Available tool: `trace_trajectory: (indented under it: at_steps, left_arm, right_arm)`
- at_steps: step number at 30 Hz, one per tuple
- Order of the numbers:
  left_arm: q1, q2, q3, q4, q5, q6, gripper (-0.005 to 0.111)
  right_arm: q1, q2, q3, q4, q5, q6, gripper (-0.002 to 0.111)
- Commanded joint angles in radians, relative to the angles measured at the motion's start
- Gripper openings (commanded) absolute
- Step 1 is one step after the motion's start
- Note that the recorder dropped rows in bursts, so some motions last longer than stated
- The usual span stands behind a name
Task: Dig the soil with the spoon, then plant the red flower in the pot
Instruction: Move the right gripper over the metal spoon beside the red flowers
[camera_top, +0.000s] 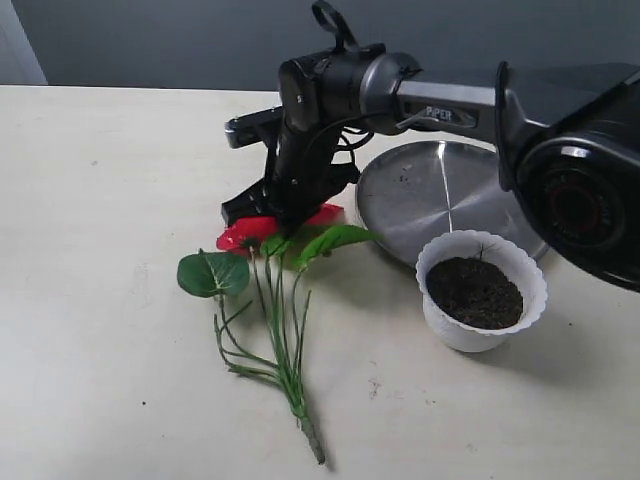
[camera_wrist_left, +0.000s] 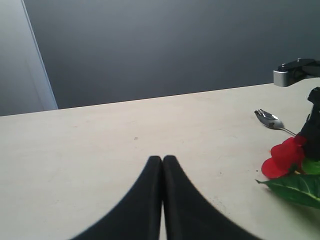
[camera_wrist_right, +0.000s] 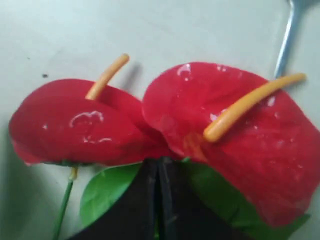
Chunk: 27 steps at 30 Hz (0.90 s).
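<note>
The red flower (camera_top: 247, 232) lies flat on the table, its blooms under my right gripper (camera_top: 268, 222) and its stems running toward the front edge. In the right wrist view that gripper (camera_wrist_right: 159, 161) is shut just behind the two red blooms (camera_wrist_right: 75, 125), over the green leaves, with a sliver of green in the slit between the jaws. The white pot (camera_top: 437, 252) stands to the right, with the dark soil (camera_top: 474, 292) in it. The spoon (camera_wrist_left: 270, 120) rests on the table beyond the flower (camera_wrist_left: 282, 157); its handle (camera_wrist_right: 286, 40) shows past the blooms. My left gripper (camera_wrist_left: 162, 159) is shut on nothing, above bare table.
A round steel plate (camera_top: 440, 190) lies behind the pot, close to the right arm. A large round leaf (camera_top: 213, 273) sticks out to the flower's left. The right arm's big joint housing (camera_top: 580, 190) fills the right edge of the exterior view.
</note>
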Motion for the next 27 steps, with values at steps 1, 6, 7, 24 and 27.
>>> trace_trajectory:
  at_steps: [1,6,7,24,27]
  left_arm:
    - [-0.007,-0.004,-0.003,0.0,-0.01,0.0,0.0]
    - [-0.007,-0.004,-0.003,0.0,-0.01,0.0,0.0]
    - [-0.007,-0.004,-0.003,0.0,-0.01,0.0,0.0]
    - [-0.007,-0.004,-0.003,0.0,-0.01,0.0,0.0]
    - [-0.007,-0.004,-0.003,0.0,-0.012,0.0,0.0]
  right_arm:
    - [0.033,-0.004,-0.024,0.004,-0.039,-0.008,-0.001]
    - [0.055,-0.004,-0.084,0.055,-0.038,-0.041,-0.001]
    - [0.06,-0.004,-0.099,0.057,-0.033,-0.044,-0.001]
    - [-0.01,0.029,-0.301,-0.237,0.195,0.1,-0.001]
    - [-0.028,0.047,-0.301,-0.25,0.13,0.102,-0.001]
